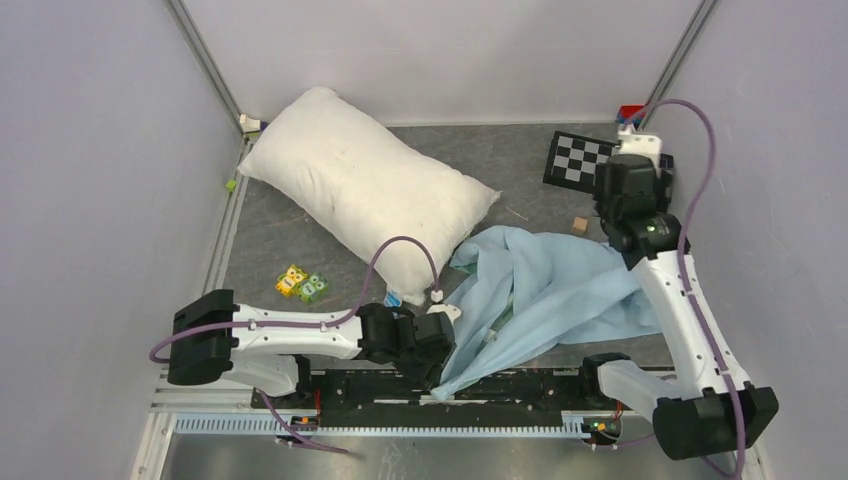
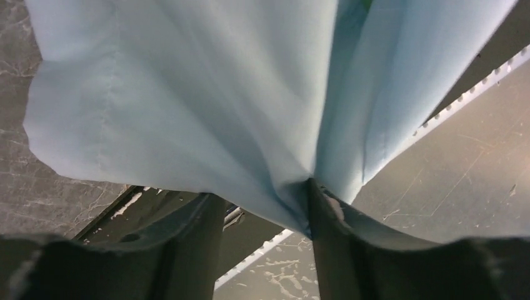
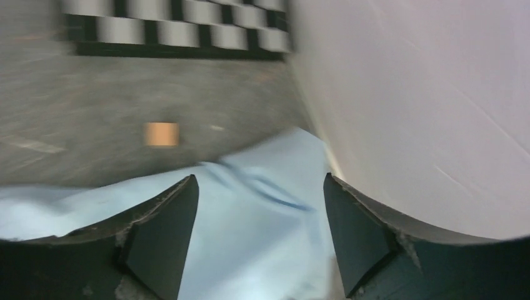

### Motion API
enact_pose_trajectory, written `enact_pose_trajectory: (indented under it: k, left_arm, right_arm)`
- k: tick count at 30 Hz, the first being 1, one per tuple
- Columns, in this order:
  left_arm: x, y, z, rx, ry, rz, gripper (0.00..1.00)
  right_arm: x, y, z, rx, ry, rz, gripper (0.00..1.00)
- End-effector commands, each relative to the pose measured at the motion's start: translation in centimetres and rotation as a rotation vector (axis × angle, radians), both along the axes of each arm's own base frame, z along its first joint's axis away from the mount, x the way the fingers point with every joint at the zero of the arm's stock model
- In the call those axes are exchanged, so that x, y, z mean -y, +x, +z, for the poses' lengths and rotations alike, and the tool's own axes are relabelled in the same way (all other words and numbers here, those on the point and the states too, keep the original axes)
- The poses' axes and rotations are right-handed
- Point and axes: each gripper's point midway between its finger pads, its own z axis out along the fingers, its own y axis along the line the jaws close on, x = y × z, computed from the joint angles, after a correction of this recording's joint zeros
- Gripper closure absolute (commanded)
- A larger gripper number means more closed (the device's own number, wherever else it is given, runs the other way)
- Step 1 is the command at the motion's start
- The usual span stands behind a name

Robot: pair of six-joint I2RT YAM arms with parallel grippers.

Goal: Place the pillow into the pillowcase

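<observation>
Low at the near edge, the left gripper [image 2: 262, 194] stands with its jaws parted. A gathered fold of the pillowcase [image 1: 545, 290] rests against the inner face of one finger [image 2: 331, 237], and nothing is pinched between the two. The right gripper [image 3: 259, 237] hangs over the far right part of the same cloth with its jaws spread wide and nothing in them.

The pillowcase lies crumpled, light blue side out, at the near right of the table [image 1: 290, 240]. A sliver of green shows inside its folds, and its near corner trails over the black rail [image 1: 350, 385] that carries the arm bases. The pillow [image 1: 365, 190] lies wholly outside it. It runs diagonally from the far left corner toward the centre, and its near end sits just beside the cloth's left edge.

The tabletop is mottled grey and scuffed. On it are two small coloured blocks [image 1: 302, 284] near the pillow's near side, a small tan block [image 1: 579, 225] and a black-and-white checkerboard [image 1: 580, 160] at the far right. Plain pale lilac walls [image 1: 450, 50] enclose three sides, and metal posts [image 1: 205, 60] stand in the far corners.
</observation>
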Motion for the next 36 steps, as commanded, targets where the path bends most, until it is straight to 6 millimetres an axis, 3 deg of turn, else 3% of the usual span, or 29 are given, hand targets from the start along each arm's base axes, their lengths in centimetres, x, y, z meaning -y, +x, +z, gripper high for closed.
enact_pose_trajectory:
  k: [1,4,8,12,15,17,19,21,22,23,28,30,31,32,34,36]
  left_arm:
    - [1.1,0.9,1.8,0.047,-0.077,0.039,0.37]
    - [0.3,3.6,5.1,0.149,-0.118,0.137,0.25]
    - [-2.0,9.7,10.6,0.283,-0.177,0.321,0.13]
    - [-3.9,16.9,15.0,0.395,-0.215,0.487,0.04]
    - [-3.2,21.8,16.9,0.436,-0.232,0.543,0.00]
    - [-2.2,24.9,17.2,0.436,-0.227,0.553,0.00]
    - [-0.5,27.6,16.3,0.408,-0.203,0.542,0.00]
    - [1.4,29.6,15.5,0.398,-0.183,0.500,0.00]
    - [2.0,30.3,14.7,0.390,-0.149,0.482,0.00]
    - [2.5,31.2,13.7,0.382,-0.109,0.473,0.00]
    - [2.7,34.2,7.1,0.384,0.109,0.446,0.00]
    - [2.0,34.7,4.6,0.376,0.200,0.438,0.01]
    - [1.8,35.0,3.9,0.381,0.229,0.436,0.07]
    - [1.4,35.3,3.2,0.386,0.261,0.434,0.20]
    - [0.4,36.1,3.2,0.405,0.288,0.455,0.59]
    - [-0.4,36.7,4.7,0.408,0.254,0.487,0.94]
  right_arm:
    - [-10.5,4.2,-0.4,0.105,0.089,0.394,0.18]
    - [-17.3,5.3,-3.1,0.102,0.145,0.655,0.17]
    - [-25.3,4.9,-6.5,0.102,0.230,0.941,0.16]
    - [-30.9,4.0,-10.2,0.045,0.215,1.133,0.15]
    - [-33.3,3.6,-13.1,-0.006,0.238,1.192,0.15]
    - [-33.8,3.5,-15.0,-0.038,0.228,1.191,0.16]
    - [-33.0,3.5,-16.8,-0.073,0.214,1.143,0.24]
    - [-31.6,3.3,-17.9,-0.082,0.194,1.080,0.39]
    - [-30.9,3.1,-18.2,-0.079,0.207,1.035,0.53]
    - [-30.4,2.8,-18.3,-0.071,0.223,1.009,0.64]
    - [-28.2,1.6,-19.3,-0.066,0.273,0.896,0.94]
    - [-27.9,1.2,-19.3,-0.061,0.304,0.880,1.00]
    - [-27.9,1.2,-19.0,-0.053,0.322,0.867,1.00]
    - [-27.9,1.4,-18.6,-0.040,0.343,0.854,1.00]
    - [-27.8,2.0,-17.3,-0.009,0.374,0.828,1.00]
    - [-27.8,2.8,-15.8,0.020,0.406,0.811,1.00]
